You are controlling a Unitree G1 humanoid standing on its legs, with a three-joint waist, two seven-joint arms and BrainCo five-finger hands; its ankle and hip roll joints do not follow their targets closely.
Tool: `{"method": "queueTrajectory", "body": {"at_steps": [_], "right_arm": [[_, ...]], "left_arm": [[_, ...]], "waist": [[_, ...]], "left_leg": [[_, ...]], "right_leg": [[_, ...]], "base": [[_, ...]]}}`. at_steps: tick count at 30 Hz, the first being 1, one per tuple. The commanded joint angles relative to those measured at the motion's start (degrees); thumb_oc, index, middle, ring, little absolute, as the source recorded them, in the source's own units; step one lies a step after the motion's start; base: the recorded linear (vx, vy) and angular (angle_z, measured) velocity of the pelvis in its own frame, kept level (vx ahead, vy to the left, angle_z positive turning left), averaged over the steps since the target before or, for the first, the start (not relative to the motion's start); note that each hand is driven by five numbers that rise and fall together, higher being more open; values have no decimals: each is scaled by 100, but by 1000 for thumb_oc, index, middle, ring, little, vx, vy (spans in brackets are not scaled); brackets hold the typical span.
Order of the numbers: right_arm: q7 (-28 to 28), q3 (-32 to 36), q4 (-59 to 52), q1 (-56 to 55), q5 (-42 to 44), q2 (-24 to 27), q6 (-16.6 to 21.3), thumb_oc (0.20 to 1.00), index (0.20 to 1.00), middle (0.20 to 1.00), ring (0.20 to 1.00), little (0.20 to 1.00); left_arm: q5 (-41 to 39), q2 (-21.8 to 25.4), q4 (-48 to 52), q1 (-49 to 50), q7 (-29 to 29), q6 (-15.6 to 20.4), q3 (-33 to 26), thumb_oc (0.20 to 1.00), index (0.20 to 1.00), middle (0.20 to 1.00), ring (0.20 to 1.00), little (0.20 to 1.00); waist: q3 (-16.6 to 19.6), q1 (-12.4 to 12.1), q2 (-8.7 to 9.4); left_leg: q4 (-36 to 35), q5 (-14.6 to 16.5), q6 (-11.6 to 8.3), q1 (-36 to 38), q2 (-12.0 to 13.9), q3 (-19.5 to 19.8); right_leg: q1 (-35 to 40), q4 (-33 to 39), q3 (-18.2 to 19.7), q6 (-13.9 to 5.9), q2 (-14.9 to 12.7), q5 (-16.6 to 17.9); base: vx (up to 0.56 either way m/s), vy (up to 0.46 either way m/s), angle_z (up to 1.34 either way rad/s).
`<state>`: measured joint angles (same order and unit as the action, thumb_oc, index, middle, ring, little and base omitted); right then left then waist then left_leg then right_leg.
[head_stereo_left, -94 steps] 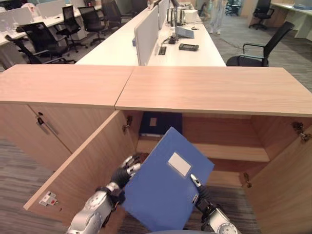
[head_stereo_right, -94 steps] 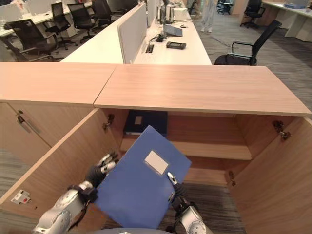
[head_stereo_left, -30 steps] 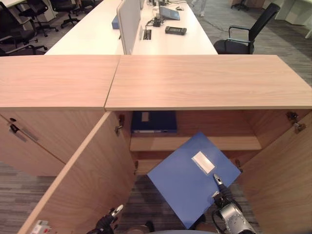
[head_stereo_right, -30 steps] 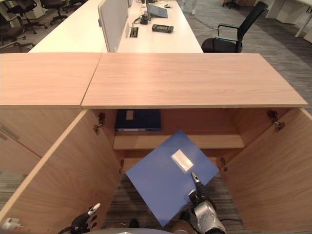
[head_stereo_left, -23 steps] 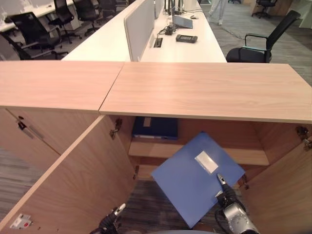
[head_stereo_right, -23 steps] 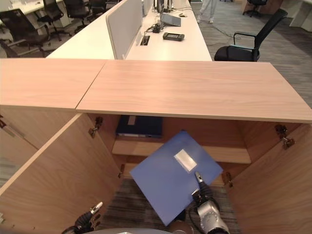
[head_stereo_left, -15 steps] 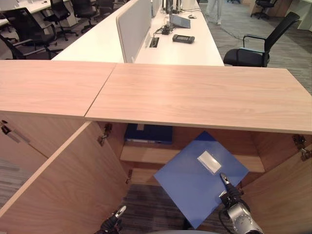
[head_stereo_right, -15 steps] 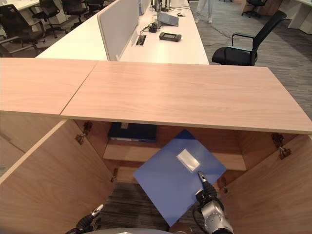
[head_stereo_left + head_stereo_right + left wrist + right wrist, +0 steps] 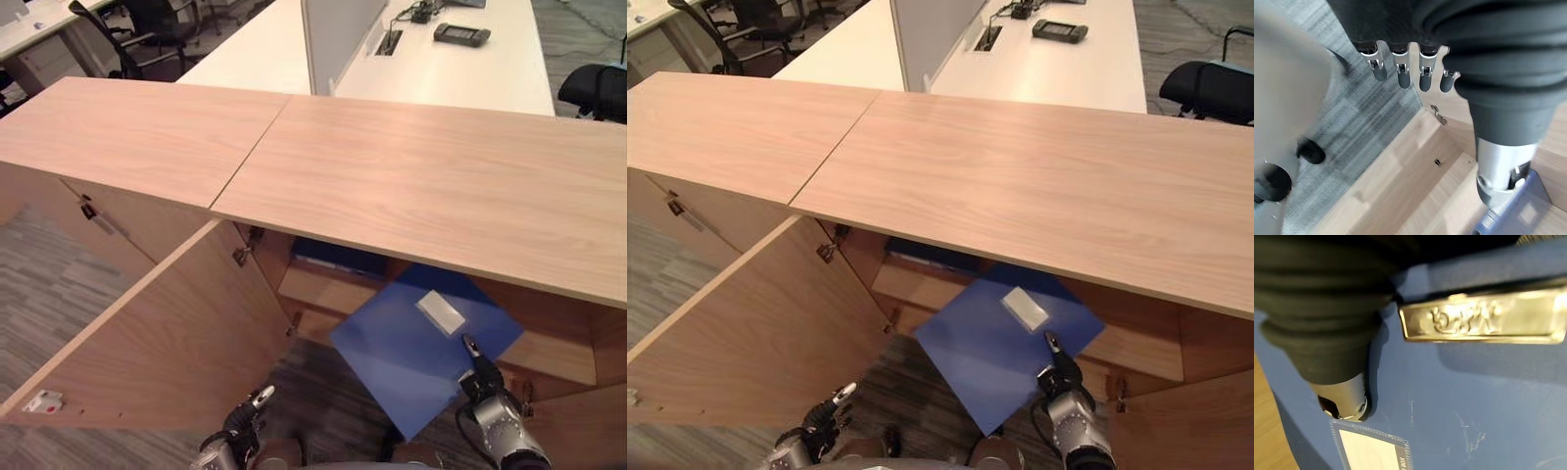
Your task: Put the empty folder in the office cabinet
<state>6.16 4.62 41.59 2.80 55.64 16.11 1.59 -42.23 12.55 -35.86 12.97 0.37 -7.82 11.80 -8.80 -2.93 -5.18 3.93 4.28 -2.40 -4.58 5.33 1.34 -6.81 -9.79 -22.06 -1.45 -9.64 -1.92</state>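
Flat blue plastic folder with a white label (image 9: pixel 421 348) is tilted corner-up at the mouth of the open light-wood office cabinet (image 9: pixel 431 186), far corner just under the cabinet top, near the inner wooden shelf (image 9: pixel 323 291). It is not yet resting on anything. The right robot hand (image 9: pixel 477 377) holds it at the near right edge: its thumb lies on the blue face just below the label, pinching the cover. The other fingers are hidden behind the folder.

The left robot hand (image 9: pixel 245 431) hangs low and near, well apart from the folder, beside the swung-open left cabinet door (image 9: pixel 147 343). Its wrist view shows the fingers (image 9: pixel 1400 73) loosely straight and holding nothing.

A dark blue folder (image 9: pixel 931 258) already lies flat on the shelf at the far left.

Risks:
- One-hand edge pinch on a wide flat folder. It could pivot or slip out if the far corner knocks the underside of the top or the shelf lip.
- The tilt looks too steep for the gap. Pushed in like this, it is likely to jam.
- If it goes in too far left, it may ride up over the dark folder.
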Motion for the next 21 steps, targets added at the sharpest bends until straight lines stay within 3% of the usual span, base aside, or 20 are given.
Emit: {"method": "queueTrajectory", "body": {"at_steps": [1,14,21], "right_arm": [[-125,32,-164,44,50,-26,196,200,200,200,200,200],[199,198,-858,178,-9,-113,468,200,200,200,200,200],[797,298,-1725,1412,131,-2,1107,200,200,200,200,200]], "left_arm": [[105,257,363,-14,-121,107,0,1000,1000,1000,1000,1000],[150,278,458,129,-94,61,-45,1000,1000,1000,1000,1000],[-124,538,703,-300,108,244,362,1000,1000,1000,1000,1000]], "waist": [[103,62,206],[-2,106,231],[-887,150,125]], "left_leg": [[-444,-498,-85,348,43,-161],[-790,-204,37,980,33,-411],[367,68,164,-281,-88,-446]], "right_leg": [[297,124,521,-554,-304,225],[332,400,738,-691,-302,340],[-952,-511,957,-695,-610,356]], "base": [[82,46,-70],[47,24,-16],[-222,38,-8]]}}
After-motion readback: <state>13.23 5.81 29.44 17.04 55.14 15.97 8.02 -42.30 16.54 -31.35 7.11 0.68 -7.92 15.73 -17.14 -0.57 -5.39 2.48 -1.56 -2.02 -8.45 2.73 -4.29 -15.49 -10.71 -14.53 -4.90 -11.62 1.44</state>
